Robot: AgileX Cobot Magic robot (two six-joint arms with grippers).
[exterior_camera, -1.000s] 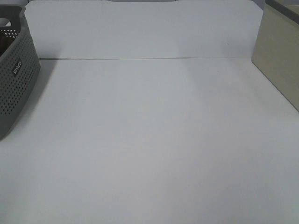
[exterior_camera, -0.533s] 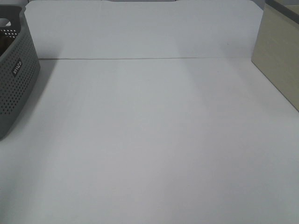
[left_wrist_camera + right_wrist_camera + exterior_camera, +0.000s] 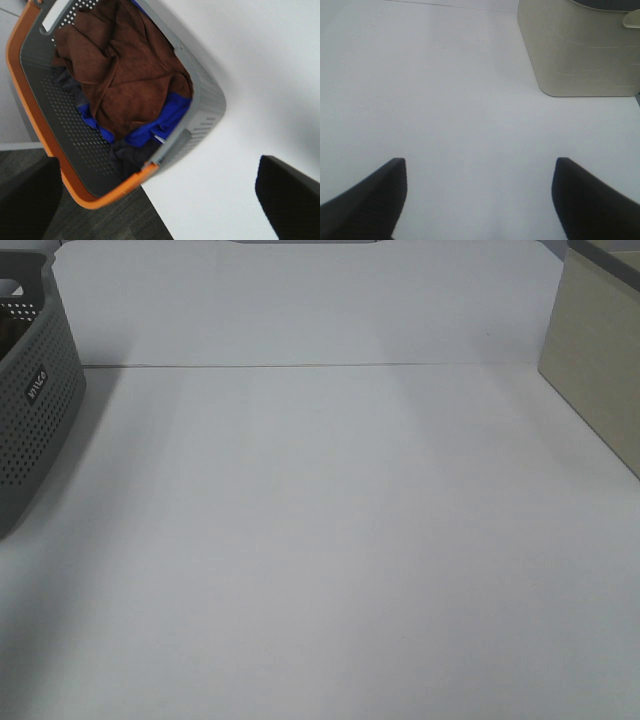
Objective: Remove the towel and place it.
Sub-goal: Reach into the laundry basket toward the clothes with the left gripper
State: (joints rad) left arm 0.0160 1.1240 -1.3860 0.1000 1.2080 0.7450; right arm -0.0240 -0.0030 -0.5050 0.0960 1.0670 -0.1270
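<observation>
The dark brown plush towel (image 3: 120,65) lies crumpled inside the grey basket (image 3: 200,110), on top of blue cloth (image 3: 165,117) and dark grey cloth. The basket has an orange rim (image 3: 30,115). My left gripper (image 3: 155,200) hangs open above the basket's corner and holds nothing. In the exterior high view the basket's perforated side (image 3: 35,410) shows at the far left; only a bit of the towel is in view there. My right gripper (image 3: 477,200) is open and empty above the bare white table (image 3: 445,100). Neither gripper shows in the exterior high view.
A cream-coloured bin (image 3: 580,50) stands at the table's right side, also in the exterior high view (image 3: 595,360). A white back panel (image 3: 300,300) closes the far edge. Dark floor (image 3: 125,220) lies beyond the table edge by the basket.
</observation>
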